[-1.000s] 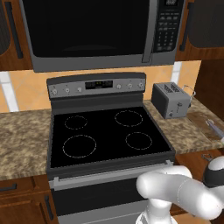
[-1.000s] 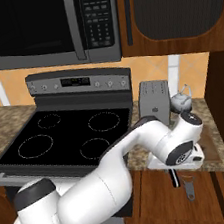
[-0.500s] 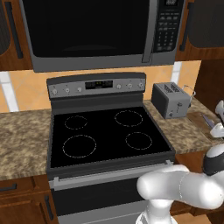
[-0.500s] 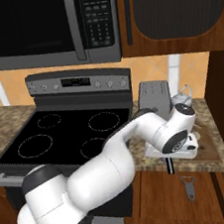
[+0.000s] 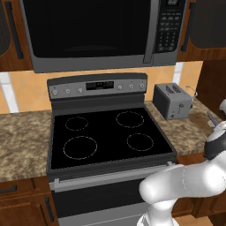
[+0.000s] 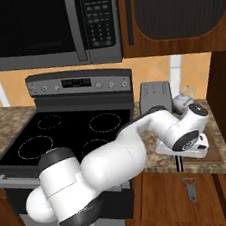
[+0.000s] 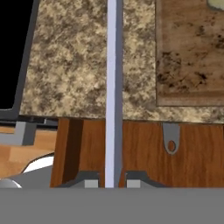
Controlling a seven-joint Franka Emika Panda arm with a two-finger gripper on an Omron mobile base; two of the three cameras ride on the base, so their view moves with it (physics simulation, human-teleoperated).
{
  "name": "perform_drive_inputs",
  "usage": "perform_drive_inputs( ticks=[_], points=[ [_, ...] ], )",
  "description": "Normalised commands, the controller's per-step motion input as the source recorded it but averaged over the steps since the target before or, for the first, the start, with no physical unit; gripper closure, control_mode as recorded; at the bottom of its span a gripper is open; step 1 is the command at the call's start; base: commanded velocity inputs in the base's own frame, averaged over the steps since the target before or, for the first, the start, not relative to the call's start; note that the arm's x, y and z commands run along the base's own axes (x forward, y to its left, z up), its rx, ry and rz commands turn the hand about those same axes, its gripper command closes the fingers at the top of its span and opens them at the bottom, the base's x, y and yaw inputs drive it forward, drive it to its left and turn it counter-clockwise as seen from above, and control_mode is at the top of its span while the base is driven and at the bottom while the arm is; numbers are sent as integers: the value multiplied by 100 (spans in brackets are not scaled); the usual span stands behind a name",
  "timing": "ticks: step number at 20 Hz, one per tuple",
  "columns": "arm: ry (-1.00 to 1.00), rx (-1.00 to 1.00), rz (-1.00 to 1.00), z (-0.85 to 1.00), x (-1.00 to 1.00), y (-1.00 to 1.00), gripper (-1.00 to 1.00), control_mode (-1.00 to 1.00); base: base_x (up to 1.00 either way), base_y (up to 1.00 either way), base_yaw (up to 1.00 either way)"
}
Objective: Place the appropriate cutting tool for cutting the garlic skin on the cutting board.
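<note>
My gripper is shut on the cutting tool, a slim knife. Its silver blade runs straight up the hand view, across the open drawer and the speckled counter. The dark-brown cutting board lies to the right of the blade, apart from it. A pale sliver of the garlic shows on the board at the top right corner. In the right base view my hand hovers over the counter's front edge beside the cutting board. The knife's dark handle points down below the hand.
A silver toaster stands at the back of the counter just behind my hand. The black stove top lies to the left. A small grey utensil-shaped piece lies in the open wooden drawer below the counter.
My hand has shifted slightly right and up along the counter's front edge with the knife still held. The jaws have stayed shut.
</note>
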Motion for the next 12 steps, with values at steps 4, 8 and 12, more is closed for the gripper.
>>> perform_drive_inputs(
  ticks=[4, 8, 12],
  points=[
    [0, -5, 0, 26, 11, 3, 100, -100, 0, 0, 0],
    [5, -7, 0, 21, 28, 0, 100, -100, 0, 0, 0],
    [1, 0, 0, 0, 13, -26, 100, -100, 0, 0, 0]
  ],
)
